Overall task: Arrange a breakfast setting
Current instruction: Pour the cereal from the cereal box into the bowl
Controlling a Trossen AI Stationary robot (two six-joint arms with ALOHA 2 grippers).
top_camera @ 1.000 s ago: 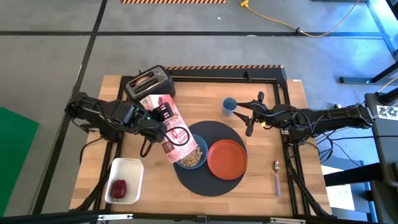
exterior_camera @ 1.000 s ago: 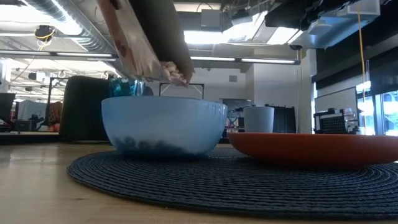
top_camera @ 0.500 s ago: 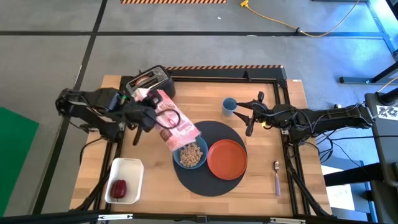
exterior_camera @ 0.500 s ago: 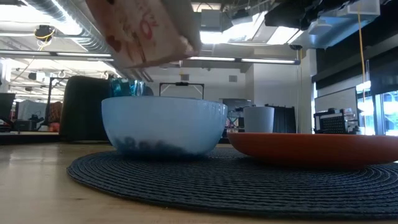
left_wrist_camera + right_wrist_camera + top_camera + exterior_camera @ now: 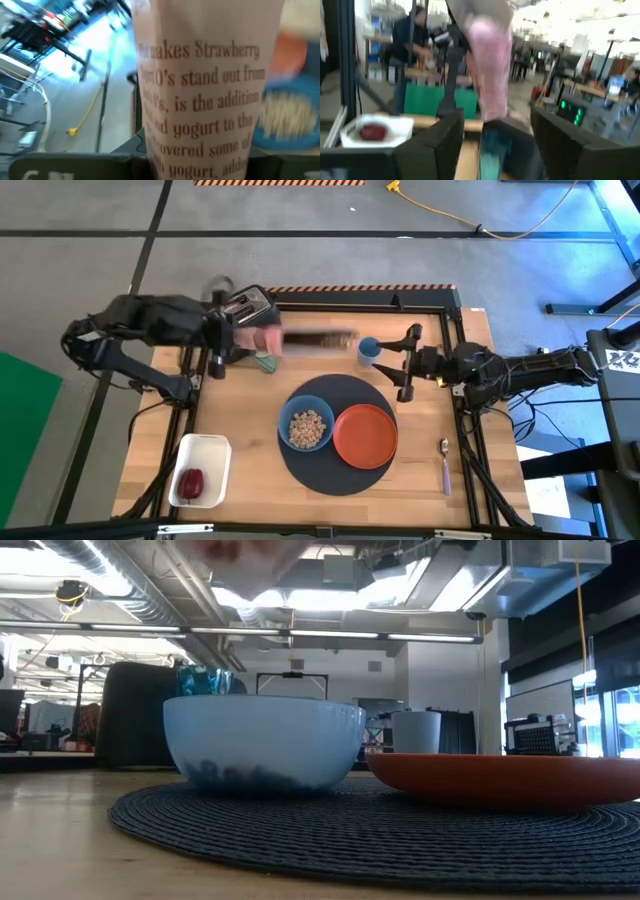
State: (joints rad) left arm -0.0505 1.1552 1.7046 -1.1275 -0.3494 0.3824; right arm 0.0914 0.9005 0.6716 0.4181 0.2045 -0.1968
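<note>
My left pincer [image 5: 222, 340] is clamped on the pink-and-white cereal box [image 5: 300, 339]. I hold it up off the bench [image 5: 250, 480], lying roughly level, with its far end pointing toward the blue cup but well above it [image 5: 368, 350]. The black toaster [image 5: 240, 308] sits just beside that pincer.

My right pincer [image 5: 405, 363] stands wide, fingers well apart, with the cup well below its tips.

The worry is the box. The box's free end and my right pincer are both high above the cup, but a careless swing of the box could clip my other arm. If the box's mouth dips, cereal may scatter over the bench. If I later lower the right pincer and close it off-centre, I think the tall, light cup would tip rather than seat.

The setting lies below and well apart from both pincers. The large round dark mat [image 5: 338, 388] carries the blue bowl [image 5: 305, 428], already holding cereal. The orange plate [image 5: 364, 435], bare, lies touching or just beside the bowl. The purple-handled spoon [image 5: 445, 465] lies off the mat on the far side of the plate. The small dark-red fruit [image 5: 191, 481] rests in a white tray [image 5: 208, 448], beyond the mat's other edge.
</note>
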